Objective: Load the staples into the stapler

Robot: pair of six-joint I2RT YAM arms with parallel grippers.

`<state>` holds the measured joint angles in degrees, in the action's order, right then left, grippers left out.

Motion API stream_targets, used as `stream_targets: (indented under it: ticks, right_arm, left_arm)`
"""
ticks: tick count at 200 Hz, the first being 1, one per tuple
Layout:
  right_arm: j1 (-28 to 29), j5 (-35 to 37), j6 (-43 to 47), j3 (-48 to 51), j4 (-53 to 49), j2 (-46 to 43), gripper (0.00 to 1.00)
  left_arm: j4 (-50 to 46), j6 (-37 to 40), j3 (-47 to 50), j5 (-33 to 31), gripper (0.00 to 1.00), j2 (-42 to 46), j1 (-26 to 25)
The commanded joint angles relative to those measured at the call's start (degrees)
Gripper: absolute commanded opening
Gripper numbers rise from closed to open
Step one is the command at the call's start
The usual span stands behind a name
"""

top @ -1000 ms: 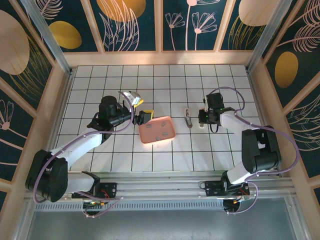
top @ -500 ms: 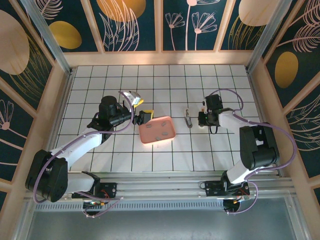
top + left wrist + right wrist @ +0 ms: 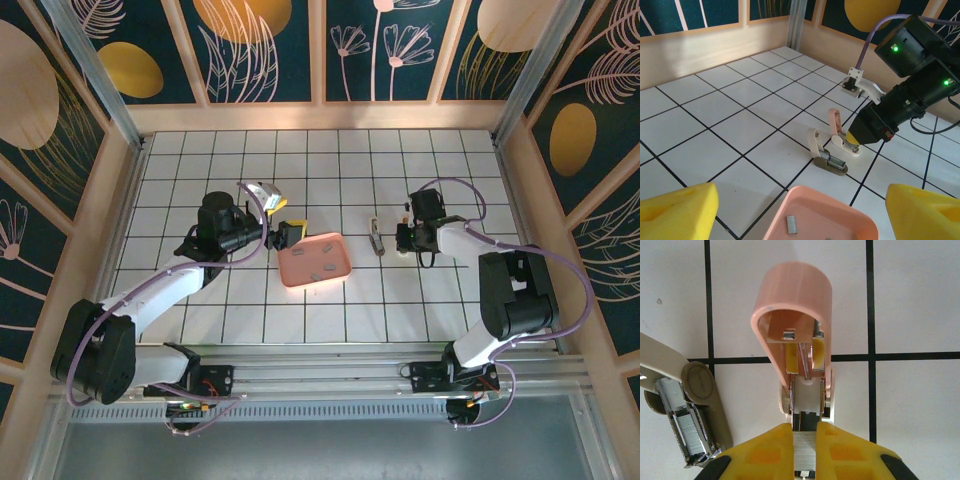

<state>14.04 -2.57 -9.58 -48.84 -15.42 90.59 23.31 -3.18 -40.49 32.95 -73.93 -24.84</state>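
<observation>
A pink stapler [image 3: 792, 315] stands with its lid swung up, its magazine channel [image 3: 805, 405] bare. My right gripper [image 3: 804, 432] is shut on a grey strip of staples [image 3: 805, 452], held at the near end of that channel. A second, beige-grey stapler [image 3: 687, 410] lies open just to the left, with staples in its channel; it also shows from above [image 3: 377, 237]. My left gripper [image 3: 287, 233] hangs open over the left edge of the pink tray [image 3: 300, 275]. Several loose staples [image 3: 318, 262] lie in the tray, one near its rim [image 3: 791, 224].
The white tiled floor is ringed by wooden walls [image 3: 320, 117]. Both staplers [image 3: 827, 155] sit close together right of the tray [image 3: 805, 197]. My right arm [image 3: 910, 95] reaches in over them from the right.
My right arm has shifted slightly to the left at the pink stapler. The left arm and the tray have not moved.
</observation>
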Motion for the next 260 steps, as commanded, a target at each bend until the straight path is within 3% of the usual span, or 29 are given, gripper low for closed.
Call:
stream_targets:
  ticks: [1,65,163,260]
  right_arm:
    - [0.67,1.86,-1.25,0.44,-3.07,1.33,0.13]
    - [1.05,2.25,-1.32,0.24,-4.44,1.53,0.15]
    - [1.05,0.99,-1.88,-2.06,-5.31,-2.2,0.26]
    - [-1.16,-1.1,-2.5,-3.35,-6.55,-4.82,0.28]
  left_arm:
    - [0.01,0.72,0.24,0.13,0.86,0.1,-0.3]
    - [-0.01,0.76,0.24,0.25,0.86,0.16,-0.3]
    - [-0.02,0.8,0.24,0.22,0.86,0.13,-0.29]
    - [-0.08,0.89,0.32,0.06,0.86,0.55,-0.3]
